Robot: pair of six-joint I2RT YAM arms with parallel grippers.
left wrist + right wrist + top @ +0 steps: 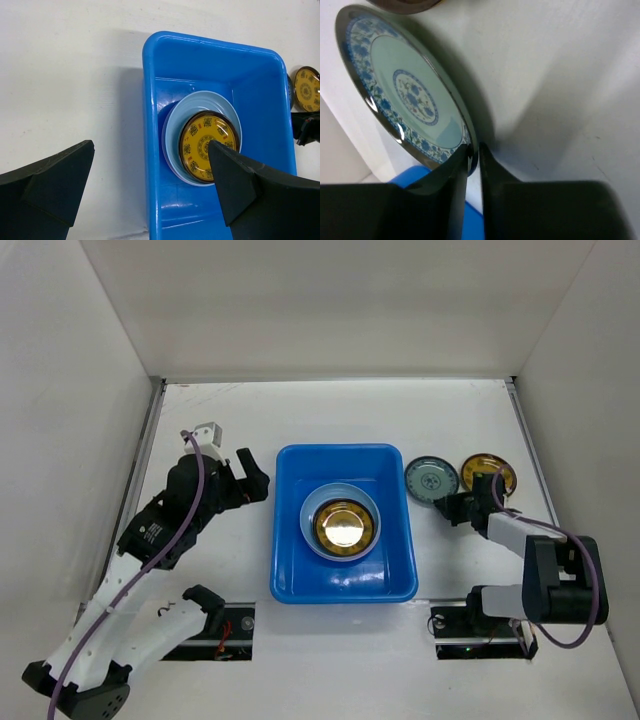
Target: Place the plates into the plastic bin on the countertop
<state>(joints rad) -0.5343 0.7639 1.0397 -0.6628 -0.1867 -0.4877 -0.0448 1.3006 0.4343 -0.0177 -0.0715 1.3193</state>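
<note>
Plastic bin [290, 585] on surface [230, 420] — holds 1 yellow-gold plate [345, 525] atop 1 light blue plate [312, 512]; plate markings illegible. Left end effector [255, 478] wide. Right end effector [473, 150] pinches grey-teal plate [410, 95] rim — right of bin.

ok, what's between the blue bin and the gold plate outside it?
Only the grey-teal plate, seen in the top view, between the blue bin and the gold plate. The right tool pinches its rim, per the right wrist view.
</note>
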